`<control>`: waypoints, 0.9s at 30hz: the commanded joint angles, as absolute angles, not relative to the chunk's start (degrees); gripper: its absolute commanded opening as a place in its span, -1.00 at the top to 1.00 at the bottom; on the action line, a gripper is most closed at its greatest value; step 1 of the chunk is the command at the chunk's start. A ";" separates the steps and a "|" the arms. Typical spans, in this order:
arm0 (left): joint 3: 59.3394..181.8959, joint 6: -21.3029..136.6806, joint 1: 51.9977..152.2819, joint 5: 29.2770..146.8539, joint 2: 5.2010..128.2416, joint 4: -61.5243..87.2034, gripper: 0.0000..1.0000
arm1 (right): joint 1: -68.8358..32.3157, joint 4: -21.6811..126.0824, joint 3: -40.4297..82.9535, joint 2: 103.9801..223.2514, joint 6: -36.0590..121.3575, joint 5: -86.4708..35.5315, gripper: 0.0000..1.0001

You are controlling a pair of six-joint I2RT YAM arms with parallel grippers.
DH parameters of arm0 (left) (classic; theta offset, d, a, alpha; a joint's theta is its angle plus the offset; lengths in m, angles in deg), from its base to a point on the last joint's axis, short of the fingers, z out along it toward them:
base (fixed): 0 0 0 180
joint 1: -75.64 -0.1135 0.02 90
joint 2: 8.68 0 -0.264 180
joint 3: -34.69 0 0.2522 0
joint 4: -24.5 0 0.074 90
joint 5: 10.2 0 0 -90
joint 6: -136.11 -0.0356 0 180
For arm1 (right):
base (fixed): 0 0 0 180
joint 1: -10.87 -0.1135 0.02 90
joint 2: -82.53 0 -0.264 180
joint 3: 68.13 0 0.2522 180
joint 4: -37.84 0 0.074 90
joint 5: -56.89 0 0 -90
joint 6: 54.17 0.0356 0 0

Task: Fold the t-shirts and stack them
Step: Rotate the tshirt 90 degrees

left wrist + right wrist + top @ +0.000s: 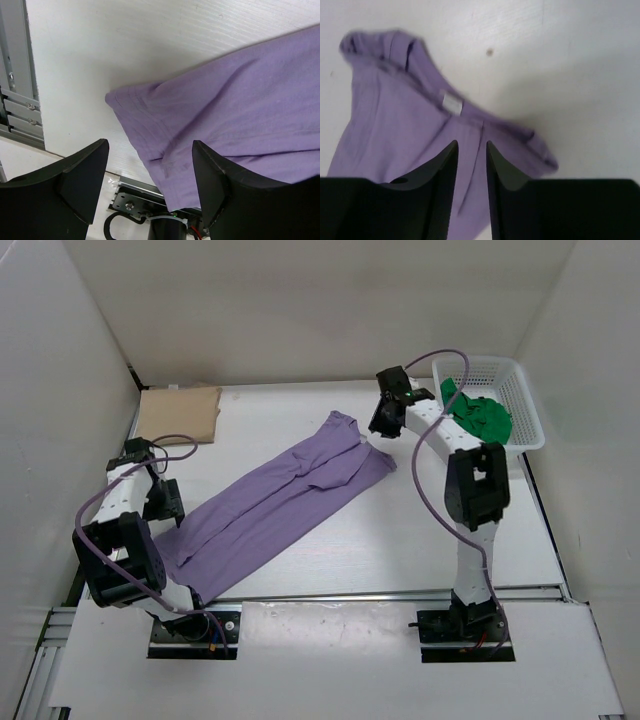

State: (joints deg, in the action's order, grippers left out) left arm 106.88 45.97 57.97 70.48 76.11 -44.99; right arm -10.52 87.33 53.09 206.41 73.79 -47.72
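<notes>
The light purple t-shirt [285, 505] lies as a long band, apparently folded lengthwise, slanting across the table [400, 540]. At its hem end the left gripper [150, 146] hovers with jaws wide and nothing between them; at its collar end the right gripper [471, 146] stands over the neckline with only a narrow slit between its fingers, pinching no cloth that I can see. Beyond the hem end, to the far left, the tan t-shirt [178, 412] sits folded; past the collar end the green t-shirt [480, 415] lies crumpled in the white basket [530, 415]. The crosswise fold of the purple shirt looks due; that calls for pinching both layers at one end and carrying them over the other. The right wrist view is blurred; the sleeves are hidden inside the fold; the right arm covers part of the green shirt.
</notes>
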 commanded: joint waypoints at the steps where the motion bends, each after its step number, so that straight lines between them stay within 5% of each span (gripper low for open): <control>1: 106.37 46.11 58.06 72.07 73.58 -44.64 -0.57 | -10.93 79.59 41.23 196.46 70.82 -34.47 0.24; 4: 106.37 46.11 58.06 72.77 73.58 -44.64 -0.59 | -12.42 74.47 34.07 194.16 68.19 -19.25 0.04; 12: 104.52 46.11 58.06 73.30 72.44 -44.64 -0.59 | -14.18 67.60 25.17 194.68 68.70 -11.06 -0.30; 27: 105.05 46.11 58.06 73.30 72.97 -45.16 -0.61 | -14.18 68.22 21.76 195.57 70.90 -15.00 -0.32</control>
